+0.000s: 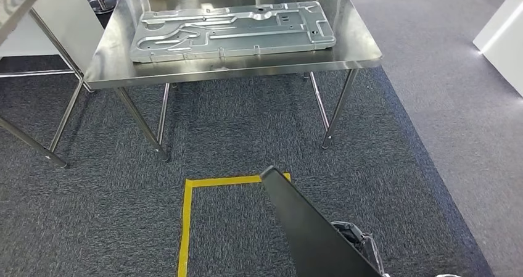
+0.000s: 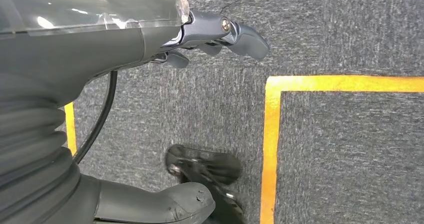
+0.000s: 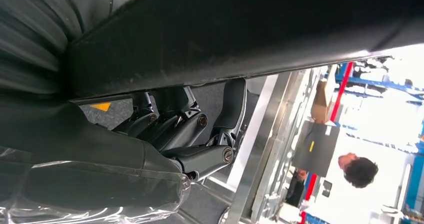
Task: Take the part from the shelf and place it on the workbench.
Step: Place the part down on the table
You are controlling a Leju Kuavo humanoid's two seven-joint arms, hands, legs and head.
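On the floor in front of the robot lies grey carpet [image 1: 247,135] with a yellow tape line [image 1: 185,227] that makes a corner. Past it stands a shiny steel workbench [image 1: 117,49] on thin legs. A big silver metal panel [image 1: 231,30] with bumps and grooves lies flat on top of it. Another steel table [image 1: 12,5] stands just to the left.

Low in the head view, a dark flat part [image 1: 308,234] sticks up at a slant. The right hand [image 3: 185,134] grips it: the right wrist view shows its dark fingers [image 3: 200,159] curled up against the underside of the black part [image 3: 240,29]. A person [image 3: 357,170] stands far off in that view.

The left hand [image 2: 210,39] hangs above the carpet [image 2: 350,159] near a yellow tape line [image 2: 272,134]. Its fingers [image 2: 247,37] are held out and apart from the thick thumb [image 2: 180,204], and it holds nothing.
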